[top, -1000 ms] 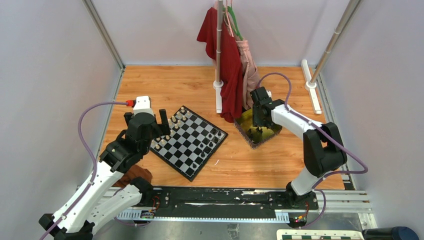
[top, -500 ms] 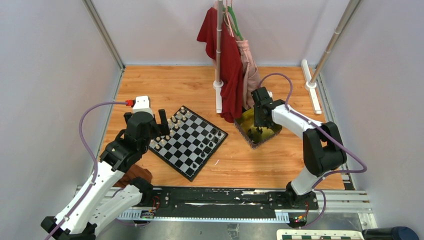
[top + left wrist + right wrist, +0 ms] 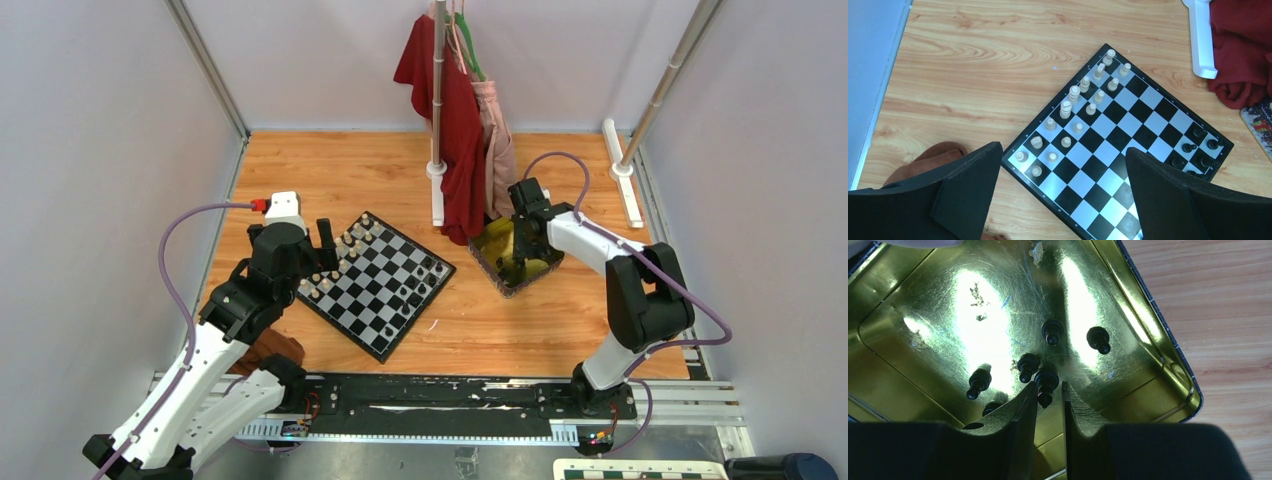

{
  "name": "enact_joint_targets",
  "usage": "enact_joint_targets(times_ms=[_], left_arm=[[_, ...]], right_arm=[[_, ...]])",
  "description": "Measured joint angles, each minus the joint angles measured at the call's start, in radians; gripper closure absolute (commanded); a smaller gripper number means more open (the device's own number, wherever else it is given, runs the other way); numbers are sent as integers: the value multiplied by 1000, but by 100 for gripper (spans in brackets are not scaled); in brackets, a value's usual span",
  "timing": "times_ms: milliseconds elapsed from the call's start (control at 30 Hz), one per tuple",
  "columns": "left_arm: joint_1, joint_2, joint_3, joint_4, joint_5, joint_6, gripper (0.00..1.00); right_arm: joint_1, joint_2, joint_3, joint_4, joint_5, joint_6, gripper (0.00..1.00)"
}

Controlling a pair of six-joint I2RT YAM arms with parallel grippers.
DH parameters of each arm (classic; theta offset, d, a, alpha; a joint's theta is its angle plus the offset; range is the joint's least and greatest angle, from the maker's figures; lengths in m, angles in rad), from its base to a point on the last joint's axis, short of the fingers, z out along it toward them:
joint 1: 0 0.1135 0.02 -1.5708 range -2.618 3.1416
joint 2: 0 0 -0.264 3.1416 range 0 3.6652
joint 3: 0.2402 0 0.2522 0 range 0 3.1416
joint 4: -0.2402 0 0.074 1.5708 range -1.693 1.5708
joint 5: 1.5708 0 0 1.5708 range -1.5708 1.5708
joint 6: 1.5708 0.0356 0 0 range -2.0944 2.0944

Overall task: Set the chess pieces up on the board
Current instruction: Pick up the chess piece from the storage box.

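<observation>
Black chess piece [image 3: 1046, 381] between right end effector [image 3: 1049, 398] jaws

1. Wooden tabletop [image 3: 330, 170], pale orange grain, closed in by grey panels [image 3: 90, 150].
2. Shiny gold tray [image 3: 490, 245], scratched inside, set at an angle on the wood, right of centre.
3. White stand [image 3: 438, 150], upright at the back, hung with a red garment [image 3: 445, 120] and a pink one [image 3: 500, 150], hems just behind the tray.
4. Brown cloth [image 3: 272, 350], bunched at the near left.
5. White bracket [image 3: 625, 185], flat on the wood, far right.
</observation>
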Motion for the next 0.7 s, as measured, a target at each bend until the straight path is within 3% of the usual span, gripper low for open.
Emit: enact_joint_targets(times_ms=[167,400,700], left_arm=[[4,0,0,0,0,0,0],[5,0,0,0,0,0,0],[5,-2,-3,0,0,-5,0]], right_arm=[[-2,6,0,7,-11,0,78],[-10,17,0,14,-24,1,99],[-12,11,0,11,-24,-6,100]])
